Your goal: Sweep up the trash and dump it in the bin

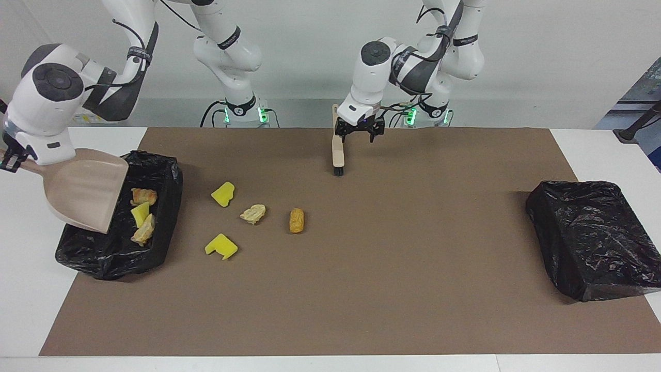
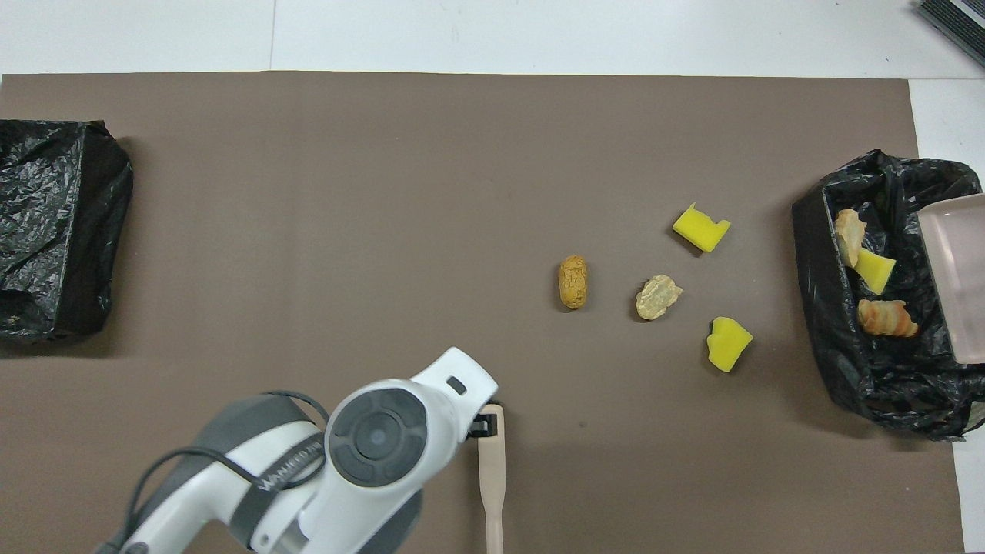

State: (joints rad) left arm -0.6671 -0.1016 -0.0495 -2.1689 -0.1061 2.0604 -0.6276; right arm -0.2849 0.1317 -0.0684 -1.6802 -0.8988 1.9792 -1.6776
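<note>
Four scraps lie on the brown mat: two bright yellow sponge chunks, a pale tan pastry piece and a golden-brown bread roll at its three o'clock. Three more scraps sit in the black-lined bin. The left gripper stands wide apart beside the beige brush; the right gripper clamps the beige dustpan.

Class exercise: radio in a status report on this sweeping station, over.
Left gripper open beside brush. Right gripper shut on tipped dustpan over bin. Three scraps binned, four scraps on mat. Nothing in the way.

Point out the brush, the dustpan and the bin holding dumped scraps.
brush point(image 1: 338, 150), facing view, middle of its handle
dustpan point(image 1: 85, 194), facing view, underside of its tilted scoop
bin point(image 1: 168, 206), facing view, its black-lined side wall
</note>
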